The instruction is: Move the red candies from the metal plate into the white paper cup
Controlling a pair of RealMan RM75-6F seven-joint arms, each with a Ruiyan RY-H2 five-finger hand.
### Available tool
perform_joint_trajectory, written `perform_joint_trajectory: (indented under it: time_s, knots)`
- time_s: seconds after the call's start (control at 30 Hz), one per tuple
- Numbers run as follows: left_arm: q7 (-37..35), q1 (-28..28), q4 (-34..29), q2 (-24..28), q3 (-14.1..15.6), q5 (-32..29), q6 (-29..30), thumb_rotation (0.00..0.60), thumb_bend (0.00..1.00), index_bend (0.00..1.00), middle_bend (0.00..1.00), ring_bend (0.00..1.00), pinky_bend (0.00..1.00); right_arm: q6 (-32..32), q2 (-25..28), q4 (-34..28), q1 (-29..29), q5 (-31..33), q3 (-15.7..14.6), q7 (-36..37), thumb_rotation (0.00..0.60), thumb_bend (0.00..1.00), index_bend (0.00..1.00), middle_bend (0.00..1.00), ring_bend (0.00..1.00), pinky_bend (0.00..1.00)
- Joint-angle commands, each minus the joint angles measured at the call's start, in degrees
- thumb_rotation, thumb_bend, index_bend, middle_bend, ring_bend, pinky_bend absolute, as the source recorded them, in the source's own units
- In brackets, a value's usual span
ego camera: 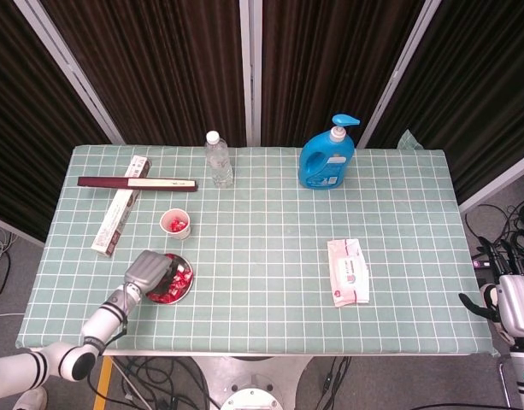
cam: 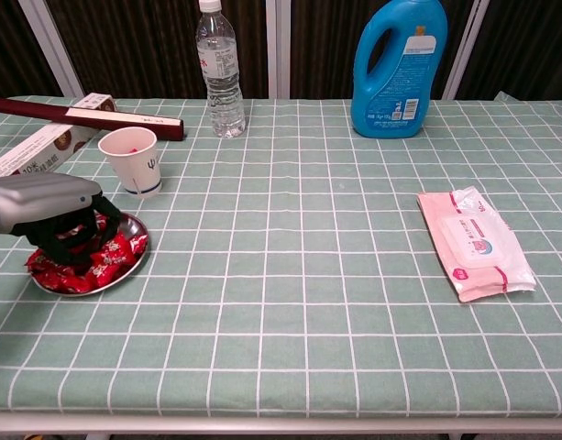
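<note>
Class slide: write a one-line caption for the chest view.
Left hand reaches into red candies on the metal plate, beside the white paper cup.

- A clear water bottle (cam: 217,69) with a white cap is standing upright near the far edge of the table (cam: 317,302), which is wearing a green checked cloth.
- A blue pump-top detergent jug (cam: 397,66) is standing further right along that edge.
- A pink pack of wet wipes (cam: 476,242) is lying flat on the right.
- A dark red flat box (ego camera: 138,182) is lying across a long white carton (ego camera: 118,211) at far left.
</note>
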Motion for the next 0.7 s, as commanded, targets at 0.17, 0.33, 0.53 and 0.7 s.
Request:
perform_joint_trajectory:
  time_s: [0.17, 0.33, 0.53, 0.7]
  knots:
    - [-3.2, 0.65, -1.14, 2.35, -1.82, 1.18, 2.39, 0.6, 0.45, 0.63, 0.92, 0.93, 1.0, 0.07, 0.0, 0.08, -0.04, -0.11, -0.02, 0.16, 0.6, 0.09, 0.02, 0.21, 0.04, 0.41]
    - [-5.79, 0.39, -3.37, 5.78, -4.76, 0.89, 3.97, 0.6, 0.45, 0.63, 0.92, 0.93, 1.0, 0.05, -0.03, 0.24, -0.02, -0.21, -0.04, 0.29, 0.6, 0.09, 0.02, 0.21, 0.04, 0.41]
    - [-6.83, -2.22, -3.55, 7.29, -8.9, -0.88, 3.13, 0.6, 0.45, 0.63, 0.92, 0.93, 1.0, 0.15, -0.05, 0.36, -0.17, -0.12, -0.07, 0.46, 0.6, 0.08, 0.02, 0.21, 0.04, 0.41]
    - [-4.57, -6.03, 0.42, 5.42, -11.2, -5.08, -0.51, 0.6, 0.45, 0.63, 0.92, 0.93, 1.0, 0.25, -0.02, 0.43, -0.32, 0.13, 0.0, 0.63, 0.6, 0.08, 0.02, 0.21, 0.04, 0.41]
